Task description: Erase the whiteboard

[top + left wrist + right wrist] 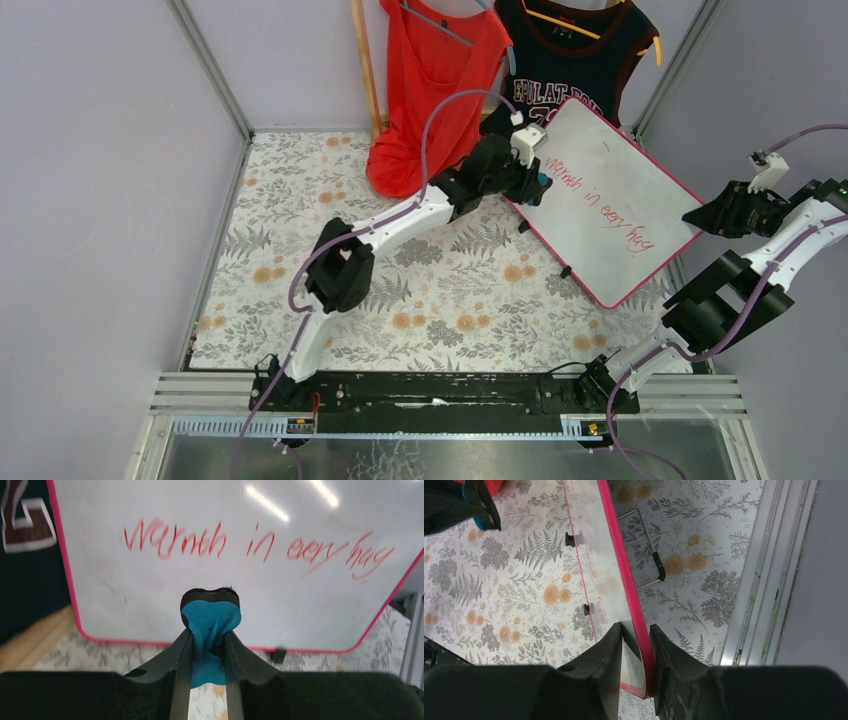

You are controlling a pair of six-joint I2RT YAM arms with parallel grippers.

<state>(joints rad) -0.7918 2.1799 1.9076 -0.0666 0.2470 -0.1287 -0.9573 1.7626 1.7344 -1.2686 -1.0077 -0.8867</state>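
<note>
Here, red "warmth in every hug" on whiteboard (125,595); eraser (210,620) gripped.

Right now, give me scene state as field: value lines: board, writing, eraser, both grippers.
whiteboard: tilted up off the floral table cover, pink-red frame
writing: red, "Warmth in every hug", not yet erased
left gripper: shut on blue eraser, facing the board below the writing; contact cannot be told
right gripper: shut on the whiteboard's framed edge
behind: red top and dark jersey hanging
</note>
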